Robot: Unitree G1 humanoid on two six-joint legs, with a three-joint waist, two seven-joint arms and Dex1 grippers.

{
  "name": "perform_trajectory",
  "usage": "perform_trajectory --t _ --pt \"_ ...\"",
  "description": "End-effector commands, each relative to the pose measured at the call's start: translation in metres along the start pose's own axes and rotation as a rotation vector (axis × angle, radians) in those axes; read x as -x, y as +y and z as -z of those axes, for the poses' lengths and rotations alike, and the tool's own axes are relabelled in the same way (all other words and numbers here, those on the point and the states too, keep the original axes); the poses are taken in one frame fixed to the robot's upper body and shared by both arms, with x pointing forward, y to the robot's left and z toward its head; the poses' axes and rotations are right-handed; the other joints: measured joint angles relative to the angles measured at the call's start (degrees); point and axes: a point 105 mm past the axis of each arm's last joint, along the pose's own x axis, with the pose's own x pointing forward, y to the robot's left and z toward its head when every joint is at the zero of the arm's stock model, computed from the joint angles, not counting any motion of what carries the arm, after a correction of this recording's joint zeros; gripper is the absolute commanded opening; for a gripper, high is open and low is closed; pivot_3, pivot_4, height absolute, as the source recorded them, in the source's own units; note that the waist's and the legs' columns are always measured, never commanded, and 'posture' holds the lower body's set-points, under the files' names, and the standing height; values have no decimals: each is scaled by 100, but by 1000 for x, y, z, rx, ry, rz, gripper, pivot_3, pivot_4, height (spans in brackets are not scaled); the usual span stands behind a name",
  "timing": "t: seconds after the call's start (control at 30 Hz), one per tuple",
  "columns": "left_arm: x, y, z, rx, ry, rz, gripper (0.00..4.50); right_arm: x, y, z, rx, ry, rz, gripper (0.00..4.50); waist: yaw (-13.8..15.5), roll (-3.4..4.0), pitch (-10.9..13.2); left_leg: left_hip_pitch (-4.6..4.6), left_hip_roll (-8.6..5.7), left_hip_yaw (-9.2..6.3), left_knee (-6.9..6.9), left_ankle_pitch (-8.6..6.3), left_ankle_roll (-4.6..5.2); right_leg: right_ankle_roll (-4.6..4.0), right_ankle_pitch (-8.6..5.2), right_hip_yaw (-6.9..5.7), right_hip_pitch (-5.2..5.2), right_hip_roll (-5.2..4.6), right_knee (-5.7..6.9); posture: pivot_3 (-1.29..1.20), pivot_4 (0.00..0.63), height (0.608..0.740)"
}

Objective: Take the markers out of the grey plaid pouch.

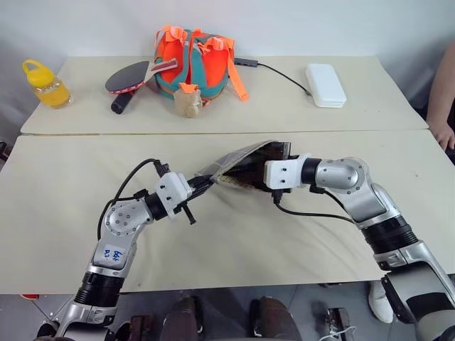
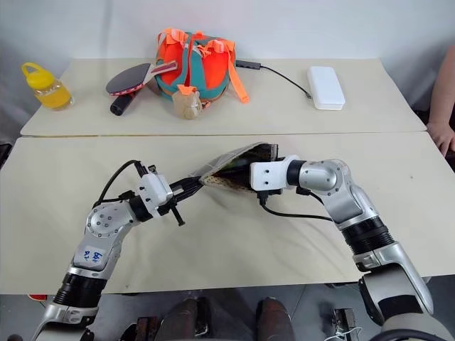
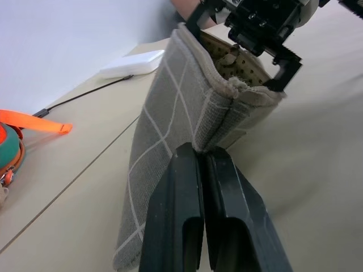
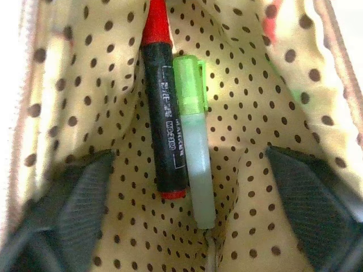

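Right wrist view — right gripper (image 4: 187, 187) spread wide inside the grey plaid pouch (image 3: 181, 107), straddling both markers (image 4: 178, 136) at frame centre. Left gripper (image 3: 205, 170) clamped on the pouch's edge. Step: reaching in — next, close on one marker, likely the red-capped.

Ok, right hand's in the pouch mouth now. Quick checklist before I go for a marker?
1. Left hand shut on pouch edge: ok.
2. Pouch mouth held open: ok.
3. Right hand open, fingers either side of the markers: ok.
4. Red-capped marker and green marker both in sight, side by side: ok.
5. Either marker gripped yet: not ok.
6. Fingers free of the lining: cannot tell.
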Motion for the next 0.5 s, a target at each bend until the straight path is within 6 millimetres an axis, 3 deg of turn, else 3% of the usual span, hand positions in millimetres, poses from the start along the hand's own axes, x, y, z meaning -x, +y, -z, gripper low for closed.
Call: perform_trajectory --t 0.03,0.23,0.5 --pt "-3 5 -17 -10 -62 -10 0 9 -14 -9 24 -14 17 3935 3 0 0 0 0 0 0 0 0 0 0 0 0 0 0 0 150 740" --pt "-4 3 -18 88 -68 -2 0 18 -23 -13 104 11 -28 1970 5 0 0 0 0 0 0 0 0 0 0 0 0 0 0 0 150 740" --pt "-14 -9 -34 372 -126 99 0 37 -36 -20 154 46 -223 1970 5 1 1 0 1 -3 2 0 1 0 0 0 3 0 -2 0 150 740"
